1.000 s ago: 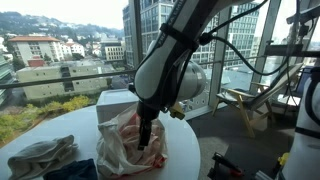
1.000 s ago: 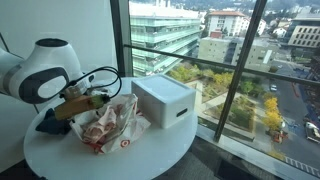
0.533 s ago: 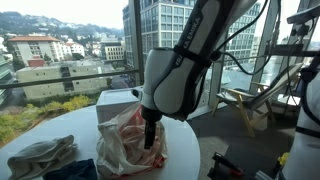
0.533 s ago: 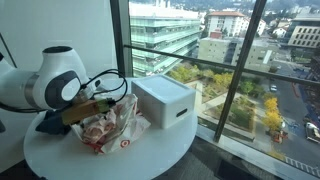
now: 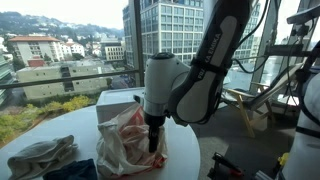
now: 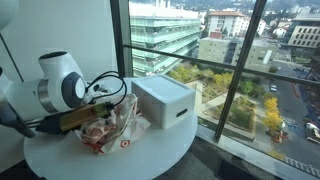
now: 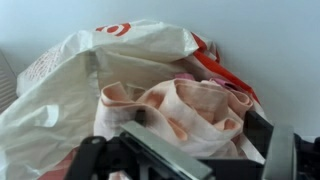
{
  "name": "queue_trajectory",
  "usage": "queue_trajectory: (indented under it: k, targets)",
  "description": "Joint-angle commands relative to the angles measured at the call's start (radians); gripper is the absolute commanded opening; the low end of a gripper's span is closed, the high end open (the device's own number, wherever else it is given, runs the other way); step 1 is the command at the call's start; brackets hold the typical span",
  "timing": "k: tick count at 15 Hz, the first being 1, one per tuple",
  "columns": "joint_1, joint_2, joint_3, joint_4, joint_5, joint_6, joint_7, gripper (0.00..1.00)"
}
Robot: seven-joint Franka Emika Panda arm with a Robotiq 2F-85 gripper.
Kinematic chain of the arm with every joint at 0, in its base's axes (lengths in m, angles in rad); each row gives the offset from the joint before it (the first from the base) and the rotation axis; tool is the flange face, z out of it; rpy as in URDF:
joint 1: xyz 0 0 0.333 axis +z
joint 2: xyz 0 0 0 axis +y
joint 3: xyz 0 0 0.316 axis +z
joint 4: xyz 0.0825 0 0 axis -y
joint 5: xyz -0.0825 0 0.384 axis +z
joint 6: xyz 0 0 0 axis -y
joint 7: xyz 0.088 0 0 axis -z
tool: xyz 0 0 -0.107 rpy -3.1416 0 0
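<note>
Since a second earlier, my arm's (image 5: 190,85) bulky joint had swung sideways above the surface (image 6: 150,150), while the hand (image 5: 153,143) stayed down at the mouth of the plastic bag (image 5: 120,150). I had the hand spread wide. In the wrist view its fingers (image 7: 92,158) stood far apart at the bottom of the picture, with crumpled pink fabric (image 7: 190,105) lying inside the bag just beyond them. I could not tell whether they touched it. The bag, white with a red mark, sat near the middle of the round surface. A white box (image 6: 165,100) stood just beside it at the window-side edge. A grey cloth (image 5: 42,155) lay near the opposite edge, apart from the bag.
</note>
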Motion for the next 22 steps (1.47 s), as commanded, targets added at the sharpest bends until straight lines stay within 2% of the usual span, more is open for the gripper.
queue_trajectory:
  k: [1, 5, 10, 11, 12, 18, 22]
  targets:
    - [0.004, 0.018, -0.014, 0.026, -0.158, 0.001, 0.15, 1.0]
    - [0.01, 0.054, -0.021, 0.067, -0.328, -0.011, 0.318, 1.0]
    - [0.014, 0.129, -0.03, 0.118, -0.439, -0.018, 0.437, 1.0]
    - [0.015, 0.142, -0.033, 0.127, -0.46, -0.015, 0.456, 0.75]
    - [0.018, 0.151, -0.038, 0.135, -0.484, -0.015, 0.479, 0.73]
    - [0.028, 0.198, -0.055, 0.171, -0.578, -0.012, 0.575, 0.27]
    - [0.049, 0.154, -0.067, 0.177, -0.682, -0.038, 0.671, 0.0]
